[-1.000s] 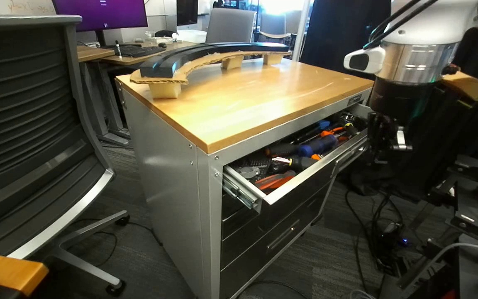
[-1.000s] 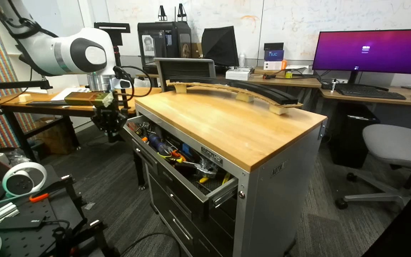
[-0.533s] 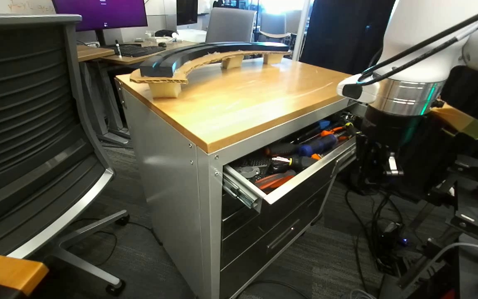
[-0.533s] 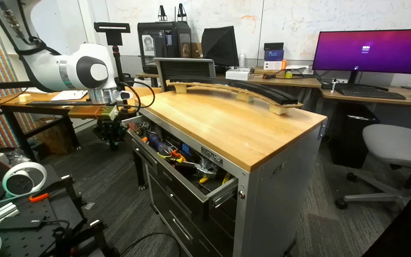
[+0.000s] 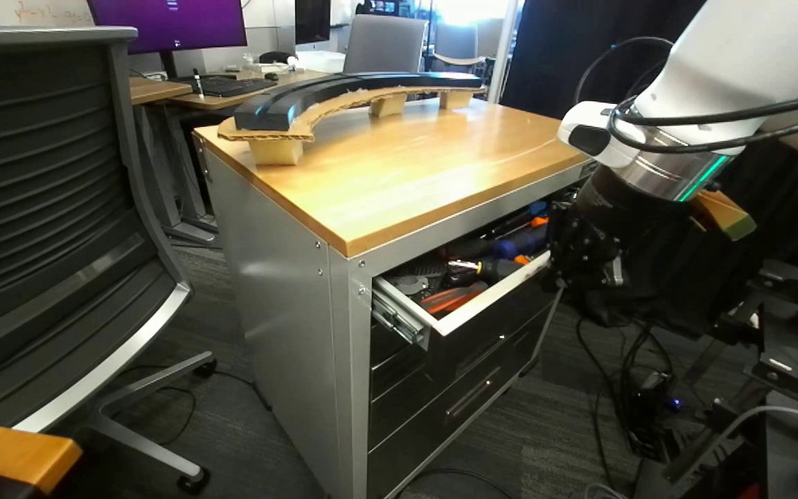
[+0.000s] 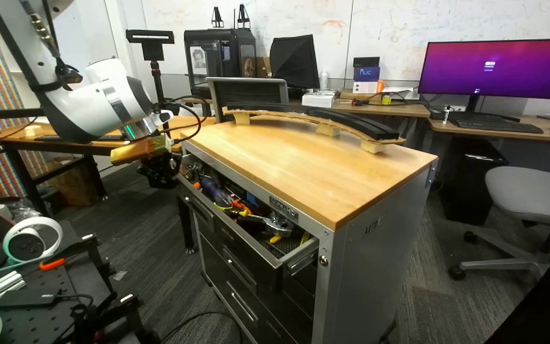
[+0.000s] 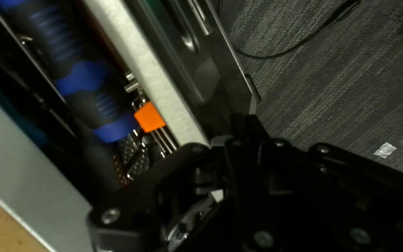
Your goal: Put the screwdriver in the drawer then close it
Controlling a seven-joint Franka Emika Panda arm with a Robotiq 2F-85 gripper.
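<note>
"One drawer point(image 5: 492, 296), part-open beneath the wooden top point(image 5: 413, 166): expected handling?"

"Left, near: rail point(image 5: 396, 320); should slide freely. Centre: tools point(image 5: 499, 269); probable heavy load, stiff metal. Screwdriver: blue-and-black handle visible in the drawer; presumably light, hard, gripped by its handle."

"Right?"

"Gripper point(image 7: 245, 123) toward the front's far end, fingers together, nothing visible held; contact uncertain. Press nearer mid-front to avoid racking."

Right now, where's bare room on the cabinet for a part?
Free: wooden top, between the curved black piece and the edge above the open drawer. Crowded: the drawer, cluttered with tools, and its front edge, where the gripper is.
</note>
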